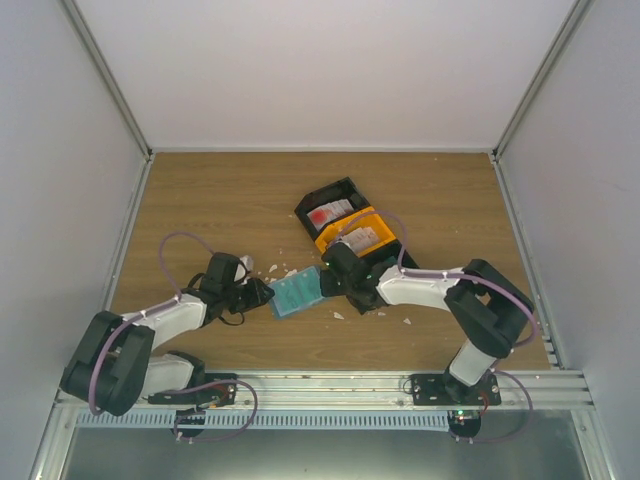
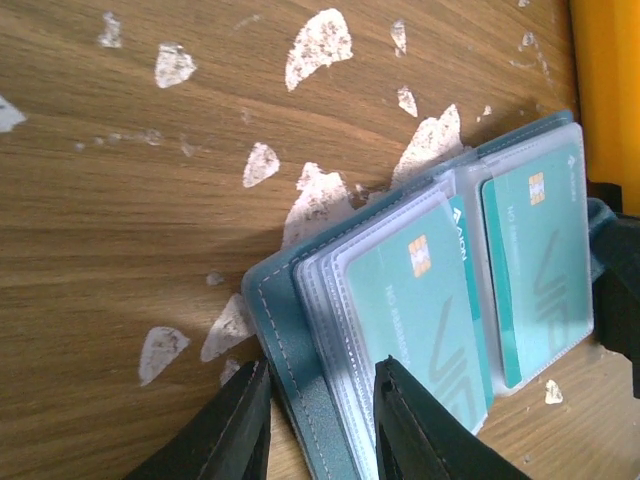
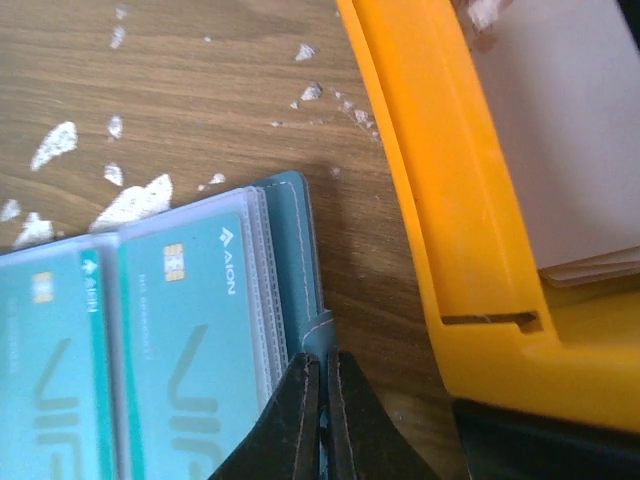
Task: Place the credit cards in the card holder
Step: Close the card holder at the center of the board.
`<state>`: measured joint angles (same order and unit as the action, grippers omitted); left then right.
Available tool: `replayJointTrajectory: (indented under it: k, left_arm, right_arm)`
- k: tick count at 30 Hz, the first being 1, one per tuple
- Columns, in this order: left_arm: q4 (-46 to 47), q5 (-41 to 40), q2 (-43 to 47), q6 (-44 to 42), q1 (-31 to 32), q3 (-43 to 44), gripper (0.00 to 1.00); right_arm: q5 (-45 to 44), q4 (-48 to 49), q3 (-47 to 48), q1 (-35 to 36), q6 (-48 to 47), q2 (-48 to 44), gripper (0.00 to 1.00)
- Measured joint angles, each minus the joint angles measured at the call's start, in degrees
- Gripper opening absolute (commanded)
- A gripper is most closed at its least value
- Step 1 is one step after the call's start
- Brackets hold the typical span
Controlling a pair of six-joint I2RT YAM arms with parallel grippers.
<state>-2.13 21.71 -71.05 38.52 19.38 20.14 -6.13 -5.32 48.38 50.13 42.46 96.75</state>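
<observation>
The blue-teal card holder [image 1: 296, 292] lies open on the table between both arms. Two teal credit cards [image 2: 430, 300] [image 2: 540, 260] sit in its clear sleeves, seen too in the right wrist view [image 3: 190, 340]. My left gripper [image 2: 322, 368] stands partly open astride the holder's [image 2: 290, 340] left cover edge, one finger beside the cover, the other over the sleeves. My right gripper [image 3: 324, 358] is shut on the thin lip of the holder's [image 3: 295, 250] right cover. More credit cards lie in the trays: red-and-white [image 1: 325, 212], whitish [image 1: 360, 237].
A black tray [image 1: 345, 190] and an orange tray [image 1: 388, 228] stand just behind the right gripper; the orange wall [image 3: 450, 200] is close beside the holder. Worn white patches mark the wood around the holder. Enclosure walls ring the table.
</observation>
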Motion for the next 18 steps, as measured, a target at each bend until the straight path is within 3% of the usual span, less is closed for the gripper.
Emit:
replayJointTrajectory:
  k: [8,18]
  left_arm:
    - [4.24,4.70,-3.30,-0.44,-0.15,0.00,0.31]
    - [11.85,11.10,-8.92,0.46,-0.50,0.00,0.31]
  right_arm:
    - [2.54,0.94,-2.49,-0.02,-0.55,-7.02,0.01]
    - [11.72,5.68,-3.82,-0.15,-0.63,-10.47,0.00]
